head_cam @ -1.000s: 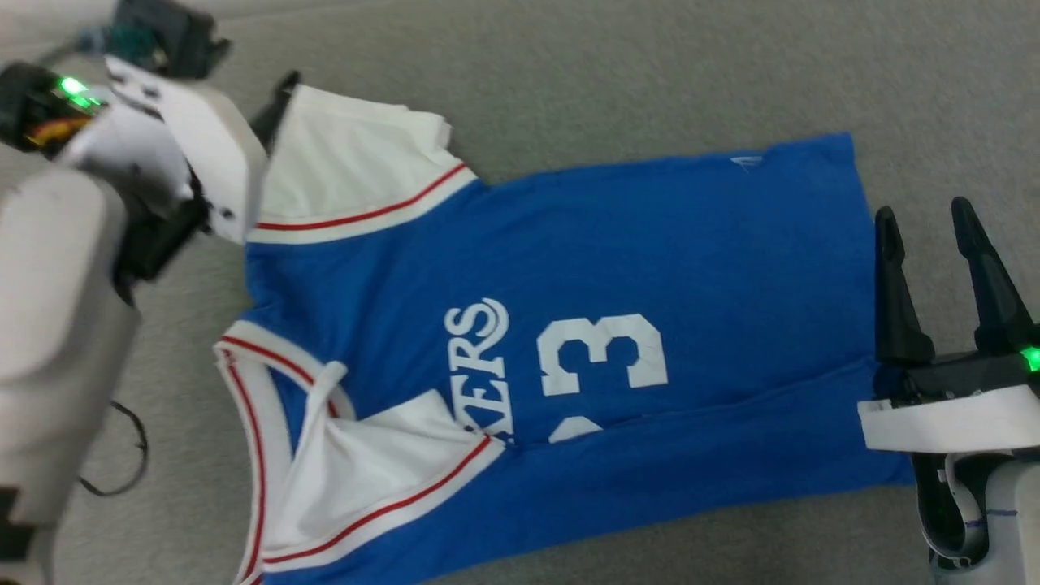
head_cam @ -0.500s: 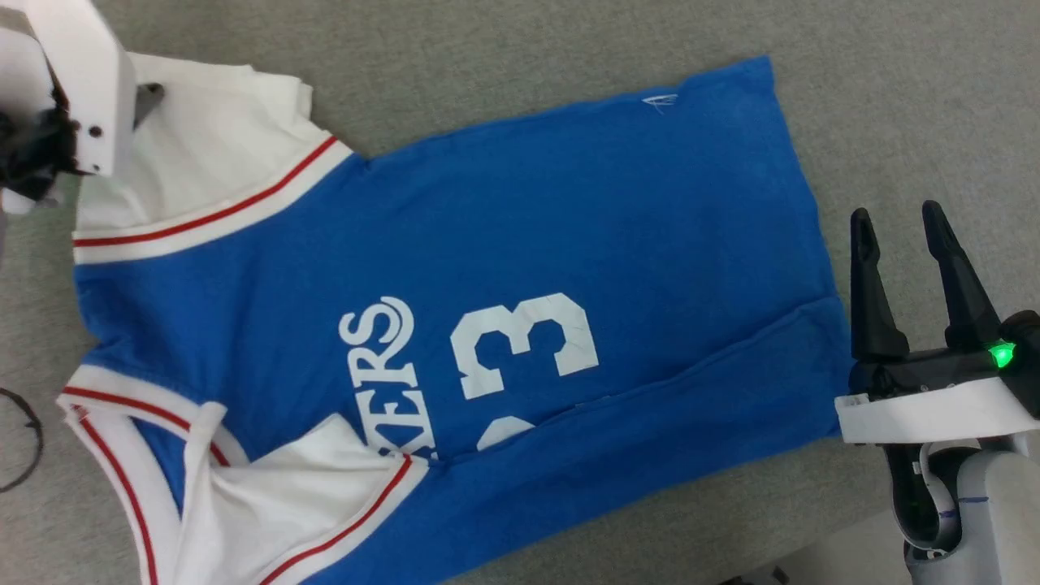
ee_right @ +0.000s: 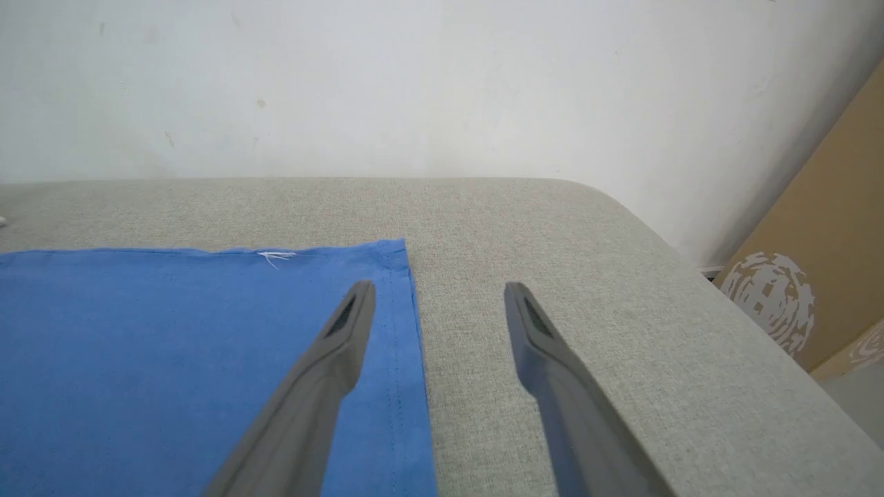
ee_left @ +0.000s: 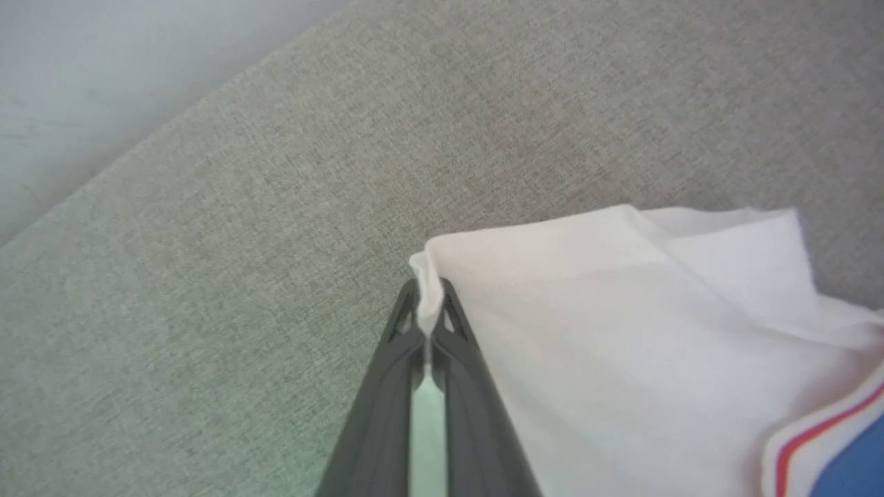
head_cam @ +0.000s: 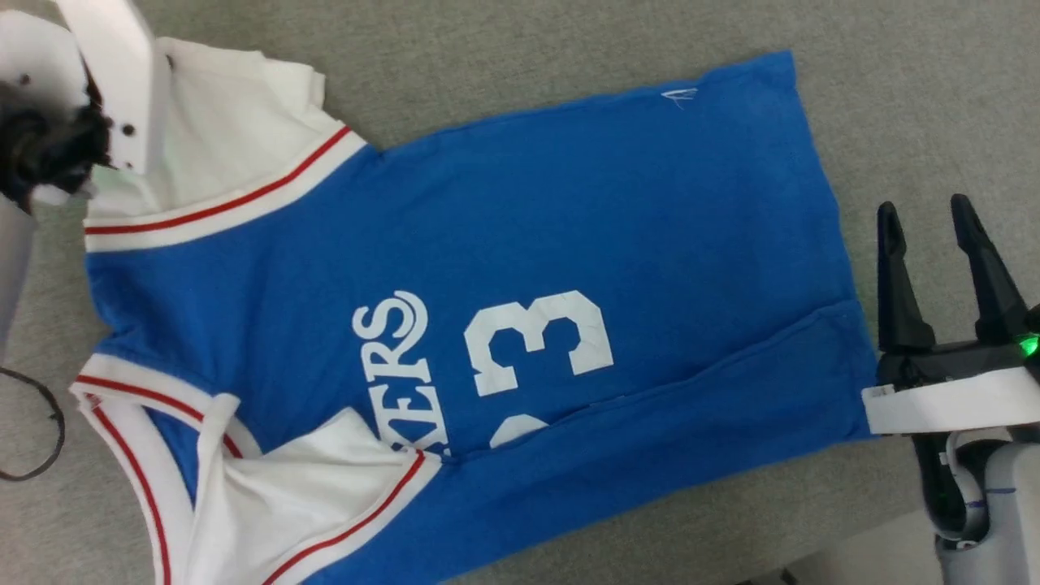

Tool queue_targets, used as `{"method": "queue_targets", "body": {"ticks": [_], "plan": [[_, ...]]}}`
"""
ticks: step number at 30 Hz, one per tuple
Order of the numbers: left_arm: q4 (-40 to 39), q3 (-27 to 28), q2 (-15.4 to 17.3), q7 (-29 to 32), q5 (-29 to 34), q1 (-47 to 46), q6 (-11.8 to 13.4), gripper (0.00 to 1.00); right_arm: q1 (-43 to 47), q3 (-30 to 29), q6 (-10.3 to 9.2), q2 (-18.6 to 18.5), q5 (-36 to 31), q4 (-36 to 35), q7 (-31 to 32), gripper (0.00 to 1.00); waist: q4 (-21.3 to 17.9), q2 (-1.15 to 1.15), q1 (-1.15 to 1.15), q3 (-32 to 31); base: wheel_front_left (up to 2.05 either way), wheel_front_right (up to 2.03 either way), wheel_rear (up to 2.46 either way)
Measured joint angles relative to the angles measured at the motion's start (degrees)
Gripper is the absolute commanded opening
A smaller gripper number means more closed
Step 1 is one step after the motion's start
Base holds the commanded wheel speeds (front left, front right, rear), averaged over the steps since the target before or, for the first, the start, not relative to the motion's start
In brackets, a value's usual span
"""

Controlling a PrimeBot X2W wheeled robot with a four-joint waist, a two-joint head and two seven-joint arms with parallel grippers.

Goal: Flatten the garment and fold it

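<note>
garment (head_cam: 569, 244): spread front-up on the grey fabric surface (head_cam: 487, 41), collar (head_cam: 138, 422) to the left, hem (head_cam: 829, 244) to the right; white "ers" lettering and number mid-chest; near long edge turned over onto the front in a strip.
far sleeve (head_cam: 236, 122): white, rumpled, at the far left corner.
near sleeve (head_cam: 309, 479): white with red stripe, folded in over the chest beside the collar.
left gripper (ee_left: 428, 307): clamped together on the outer edge of the far sleeve, white cloth bunched between the tips.
right gripper (head_cam: 922, 211): fingers spread apart, holding nothing, just beside the hem; not touching the cloth.
cable (head_cam: 32, 439): dark loop, left of the collar.
wall (ee_right: 414, 83): pale, beyond the far edge.
cardboard (ee_right: 829, 276): brown, far right.
</note>
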Motion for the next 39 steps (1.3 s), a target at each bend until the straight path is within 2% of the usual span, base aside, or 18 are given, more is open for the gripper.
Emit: {"method": "queue_targets", "body": {"ticks": [3, 5, 11, 15, 22, 28, 37, 38, 39], "plan": [[-0.88, -2.14, -0.14, -5.44, 0.97, 1.40, 0.00, 0.00, -0.50, 0.13, 0.01, -2.55, 0.48, -0.14, 2.76, 1.00, 1.20, 0.00, 0.00, -1.22, 0.00, 0.00, 0.00], [-1.96, -3.56, -0.43, -8.87, 0.86, 2.08, 0.00, 0.00, -0.67, 0.69, 0.01, -5.59, 1.46, -0.22, 6.50, 1.00, 2.26, 0.00, 0.00, -2.10, 0.00, 0.00, 0.00], [-7.73, -7.37, -0.78, -17.08, -0.11, 2.80, 0.00, 0.00, -3.49, 3.96, -0.05, -16.77, 8.54, -0.32, 23.94, 1.00, 6.39, 0.00, 0.00, -4.58, 0.00, 0.00, 0.00], [-12.87, -8.29, -1.62, -20.33, -2.24, 4.72, 0.00, 0.00, -6.95, 7.56, -0.05, -24.17, 13.52, 0.90, 34.09, 1.00, 9.80, 0.00, -0.01, -5.59, 0.00, 0.00, 0.00], [-23.81, -9.32, -1.33, -23.40, -1.66, 8.37, 0.40, 0.00, -16.67, 13.16, -0.05, -33.30, 18.68, 7.42, 48.05, 1.00, 15.83, 0.00, -0.01, -5.89, 0.00, 0.00, 0.00], [-30.95, -9.96, -1.40, -24.86, -0.74, 11.07, 2.71, 0.00, -24.16, 18.61, -0.05, -37.83, 19.23, 13.68, 53.30, 1.00, 20.35, 0.00, 0.00, -5.02, 0.00, 0.00, 0.00], [-34.22, -11.03, -1.89, -26.98, 0.30, 13.51, 3.92, 0.00, -28.13, 26.66, -0.07, -41.55, 17.95, 20.56, 51.65, 1.00, 25.04, 0.00, -0.01, -3.39, 0.00, 0.00, 0.00], [-34.20, -11.18, -1.92, -27.16, 0.31, 13.87, 4.14, 0.00, -28.45, 26.89, -0.07, -41.66, 18.33, 21.25, 51.00, 0.97, 25.31, 0.00, -0.01, -3.26, 0.00, 0.00, 0.00], [-34.12, -11.33, -1.97, -27.33, 0.32, 14.10, 4.17, 0.00, -28.80, 27.29, -0.07, -41.81, 18.56, 21.93, 50.18, 0.00, 25.52, 0.00, -0.02, -3.16, 0.00, 0.00, 0.00]]}}
